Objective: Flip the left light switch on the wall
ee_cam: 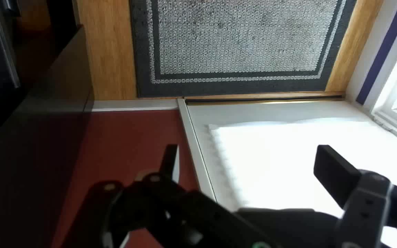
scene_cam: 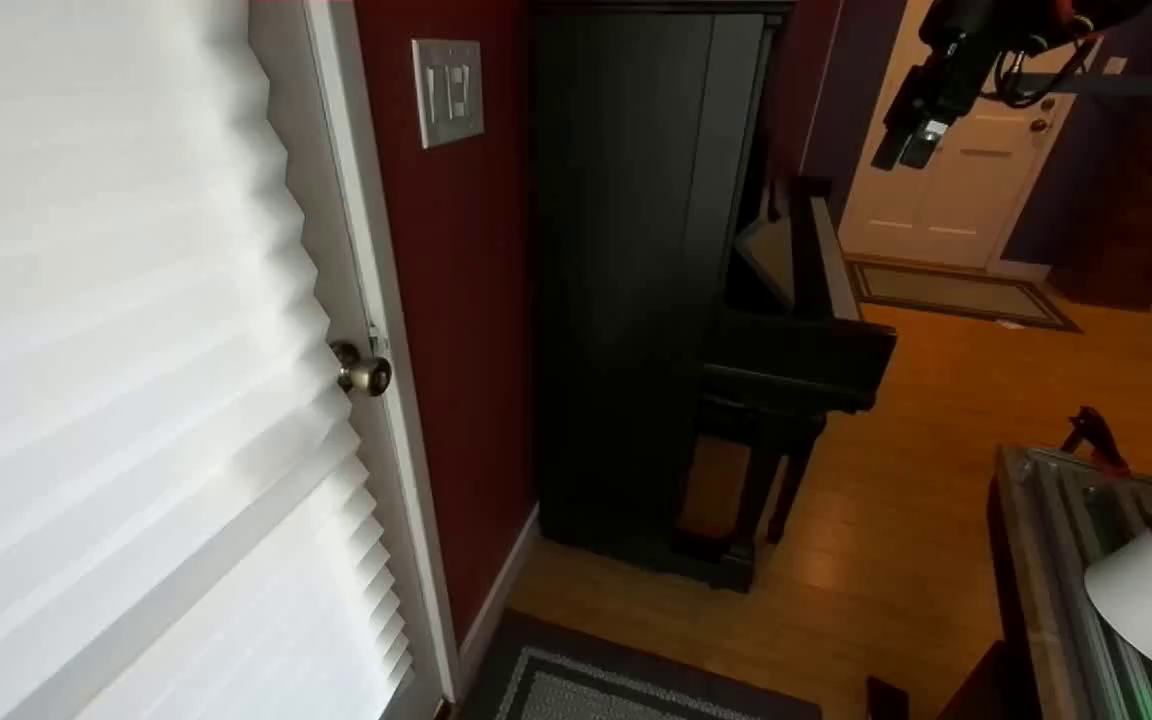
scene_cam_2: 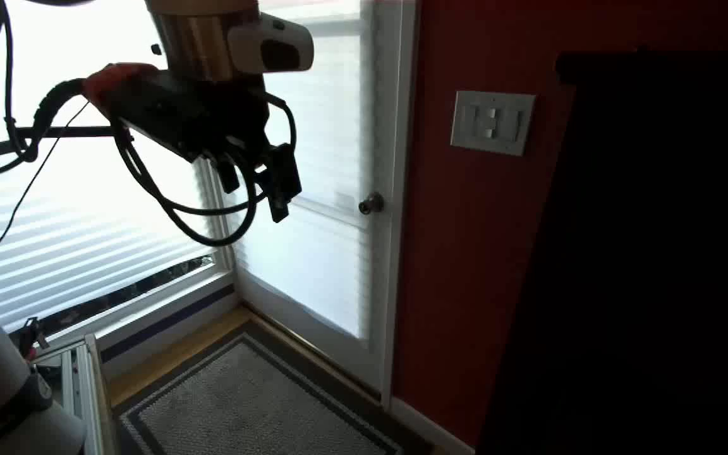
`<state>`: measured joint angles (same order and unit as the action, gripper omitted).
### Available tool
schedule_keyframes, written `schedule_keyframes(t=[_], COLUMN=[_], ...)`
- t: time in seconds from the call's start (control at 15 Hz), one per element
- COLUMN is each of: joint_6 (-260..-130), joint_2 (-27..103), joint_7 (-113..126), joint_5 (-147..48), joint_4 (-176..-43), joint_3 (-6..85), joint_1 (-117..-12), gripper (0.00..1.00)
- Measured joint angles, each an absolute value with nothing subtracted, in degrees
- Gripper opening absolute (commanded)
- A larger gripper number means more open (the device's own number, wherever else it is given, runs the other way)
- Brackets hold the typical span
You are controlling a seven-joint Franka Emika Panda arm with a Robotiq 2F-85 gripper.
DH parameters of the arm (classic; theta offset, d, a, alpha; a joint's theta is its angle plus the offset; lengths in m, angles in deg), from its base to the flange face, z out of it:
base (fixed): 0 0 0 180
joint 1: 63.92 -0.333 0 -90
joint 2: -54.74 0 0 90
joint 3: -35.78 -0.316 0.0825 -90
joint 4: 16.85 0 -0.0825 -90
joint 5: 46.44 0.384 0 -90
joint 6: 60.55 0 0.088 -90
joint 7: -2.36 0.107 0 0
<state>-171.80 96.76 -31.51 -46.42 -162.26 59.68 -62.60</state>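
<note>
The left light switch (scene_cam: 431, 93) is the left-hand pale toggle of a grey-white switch plate (scene_cam: 468, 125). It also shows in an exterior view (scene_cam_2: 473, 118), left of the plate's other toggles. The plate is on the dark red wall (scene_cam: 466, 290), which also shows in the wrist view (ee_cam: 126, 137). My gripper (scene_cam_2: 254, 194) is open and empty in the air, apart from the wall. In an exterior view it (scene_cam: 904, 150) hangs at the upper right. In the wrist view its fingers (ee_cam: 248, 153) are far apart. I cannot make out the switch there; the gripper covers part of the wall.
A white door with a pleated blind (scene_cam: 116, 350) and a brass knob (scene_cam: 366, 374) stands beside the wall. A tall black cabinet, a piano (scene_cam: 626, 280), is on the wall's other side. A grey mat (scene_cam_2: 250, 392) lies on the floor. Loose cables (scene_cam_2: 174, 218) hang from the arm.
</note>
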Motion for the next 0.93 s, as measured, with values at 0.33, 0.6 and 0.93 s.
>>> schedule_keyframes(t=[0.33, 0.6, 0.93], joint_6=[-171.8, -172.1, -172.7], joint_2=[96.8, 96.3, 89.4], joint_7=[-31.5, -31.4, -30.6], joint_5=[-46.4, -46.1, -39.7], joint_4=[-162.3, -161.9, -153.9], joint_3=[59.7, 59.4, 59.3], joint_1=[-62.6, -62.5, -64.0], gripper=[1.00, 1.00, 1.00])
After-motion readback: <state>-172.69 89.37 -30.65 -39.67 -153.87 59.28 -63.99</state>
